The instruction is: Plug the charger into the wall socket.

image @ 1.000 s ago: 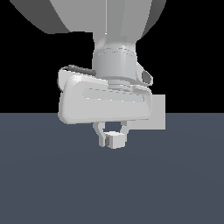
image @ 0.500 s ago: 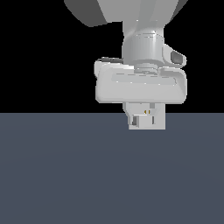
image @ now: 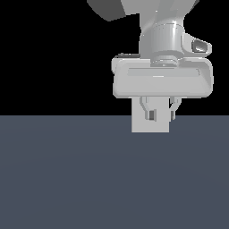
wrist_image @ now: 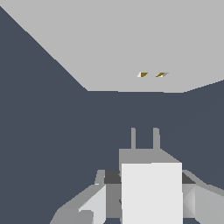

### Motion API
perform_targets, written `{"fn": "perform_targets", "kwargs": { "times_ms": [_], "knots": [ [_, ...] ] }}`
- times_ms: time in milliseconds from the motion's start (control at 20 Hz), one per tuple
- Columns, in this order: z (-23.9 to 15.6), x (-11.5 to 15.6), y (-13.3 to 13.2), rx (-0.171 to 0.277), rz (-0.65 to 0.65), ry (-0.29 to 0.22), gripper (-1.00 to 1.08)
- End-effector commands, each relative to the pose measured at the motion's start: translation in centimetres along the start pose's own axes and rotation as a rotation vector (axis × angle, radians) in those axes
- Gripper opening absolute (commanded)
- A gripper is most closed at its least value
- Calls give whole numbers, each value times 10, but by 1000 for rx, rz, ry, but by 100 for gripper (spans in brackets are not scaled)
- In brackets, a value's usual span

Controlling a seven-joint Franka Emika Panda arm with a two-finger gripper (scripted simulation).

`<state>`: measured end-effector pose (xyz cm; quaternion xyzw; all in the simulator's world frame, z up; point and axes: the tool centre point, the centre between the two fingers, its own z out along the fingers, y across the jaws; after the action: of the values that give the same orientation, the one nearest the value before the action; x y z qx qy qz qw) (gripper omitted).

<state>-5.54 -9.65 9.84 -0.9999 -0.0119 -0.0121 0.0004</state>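
Observation:
The gripper (image: 161, 114) is shut on the charger (wrist_image: 151, 190), a small white-grey cube. In the wrist view its two prongs (wrist_image: 133, 138) point toward the wall socket (wrist_image: 131, 43), a light-grey plate with two yellowish-brown holes (wrist_image: 152, 75). A strip of dark floor shows between the prongs and the plate, so they are apart. In the exterior view the gripper hangs directly in front of the upright socket plate (image: 138, 123). There the cube blends with the plate behind it and is hard to make out, and the holes are hidden.
A dark blue-grey floor (image: 67, 179) fills the lower half of the exterior view, under a black background. The arm's wide grey hand body (image: 161, 82) covers the top of the socket plate.
The gripper has moved toward the exterior view's right and a little upward with the charger in it. It now hangs in front of the socket plate instead of to its left.

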Motion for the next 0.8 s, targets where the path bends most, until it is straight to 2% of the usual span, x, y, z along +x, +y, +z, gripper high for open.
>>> {"fn": "perform_targets", "kwargs": {
  "times_ms": [0, 450, 750],
  "knots": [
    [-2, -1, 3, -1, 18, -1, -100],
    [-1, 1, 3, -1, 19, -1, -100],
    [-1, 14, 3, -1, 19, -1, -100]
  ]
}}
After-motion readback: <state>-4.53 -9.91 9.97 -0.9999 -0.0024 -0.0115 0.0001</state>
